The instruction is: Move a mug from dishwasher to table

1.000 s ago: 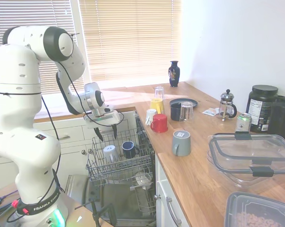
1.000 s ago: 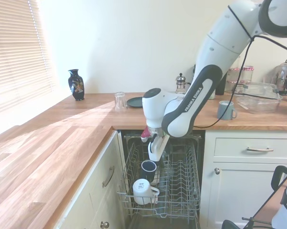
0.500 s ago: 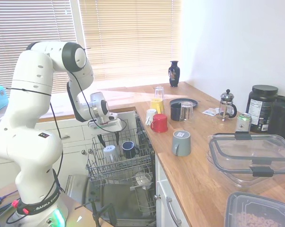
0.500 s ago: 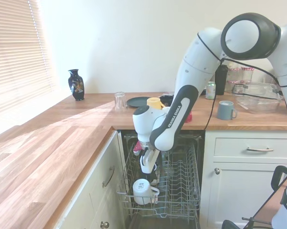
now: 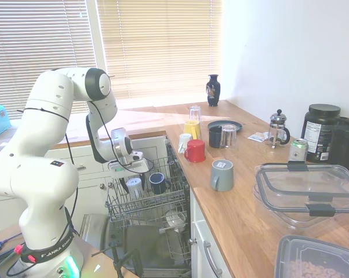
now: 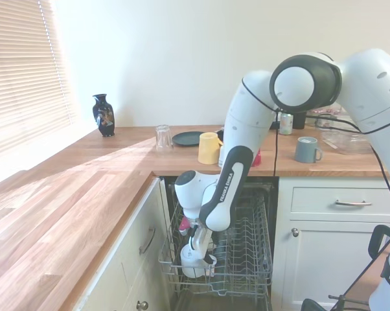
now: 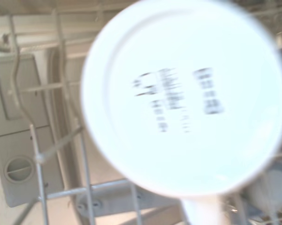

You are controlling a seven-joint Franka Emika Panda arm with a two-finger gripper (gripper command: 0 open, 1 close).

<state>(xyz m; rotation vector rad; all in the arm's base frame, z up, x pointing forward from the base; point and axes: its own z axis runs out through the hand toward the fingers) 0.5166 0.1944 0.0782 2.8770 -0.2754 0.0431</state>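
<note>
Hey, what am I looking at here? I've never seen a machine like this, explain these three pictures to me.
A white robot arm reaches into an open built-in dishwasher to fetch a small white ceramic mug that sits upside down in the wire rack beside a dark navy mug. Two pictures come from room cameras on opposite sides. The blurry third comes from a camera on the wrist, looking straight down at the mug's base. The pincer hangs right over the mug; it isn't gripping it yet. The wooden countertop holds more mugs, glasses and containers.
</note>
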